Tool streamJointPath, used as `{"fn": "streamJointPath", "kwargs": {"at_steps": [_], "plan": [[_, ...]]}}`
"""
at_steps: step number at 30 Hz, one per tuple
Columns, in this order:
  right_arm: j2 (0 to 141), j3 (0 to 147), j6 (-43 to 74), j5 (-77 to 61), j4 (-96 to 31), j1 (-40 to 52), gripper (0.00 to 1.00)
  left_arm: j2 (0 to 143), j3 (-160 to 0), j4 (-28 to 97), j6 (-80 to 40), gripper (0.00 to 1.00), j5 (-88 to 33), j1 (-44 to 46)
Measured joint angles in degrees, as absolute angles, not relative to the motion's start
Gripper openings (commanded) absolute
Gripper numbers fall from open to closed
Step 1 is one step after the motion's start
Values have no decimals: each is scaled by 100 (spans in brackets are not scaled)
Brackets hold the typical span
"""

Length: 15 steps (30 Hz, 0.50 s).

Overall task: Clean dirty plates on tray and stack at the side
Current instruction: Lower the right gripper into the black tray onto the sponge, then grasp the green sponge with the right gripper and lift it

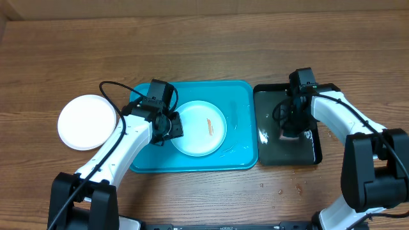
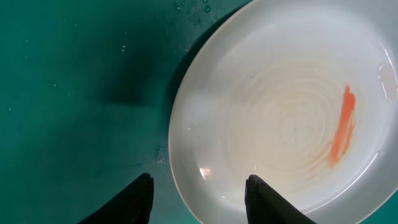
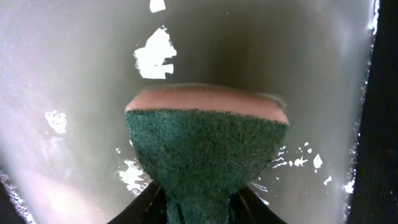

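Turquoise tray point(image 1: 239, 96) holds the smeared pale blue plate point(image 1: 199, 128), left gripper point(image 2: 199, 190) spread astride its left rim; right gripper point(image 3: 196, 202) pinches a wet sponge point(image 3: 205, 143), and scrubbing could skid the unclamped plate.

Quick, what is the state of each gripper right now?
Left gripper: open, astride the rim of the smeared plate.
Right gripper: shut on the sponge.
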<state>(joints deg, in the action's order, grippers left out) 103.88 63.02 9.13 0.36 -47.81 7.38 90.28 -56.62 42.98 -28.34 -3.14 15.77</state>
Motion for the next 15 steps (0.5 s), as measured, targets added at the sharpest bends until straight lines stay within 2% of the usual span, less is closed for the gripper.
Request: {"fn": "streamJointPath", "kwargs": {"at_steps": [2,6,8,11,15], "plan": [[10388,6302,886,36,-4759,738,11,9028,-5662,4276,-2834,47,-311,1577],[10388,6309,923,36,-4788,738,9,9028,-5662,4261,-2832,40,-311,1577],[10388,6366,915,40,-4893,738,4,9028,-5662,4259,-2834,39,-298,1577],[10388,6471,921,38,-4974,738,4,9030,-5662,4259,-2840,35,-228,1577],[10388,6512,921,36,-4982,738,4,9126,-5662,4259,-2834,35,-161,1577]]}}
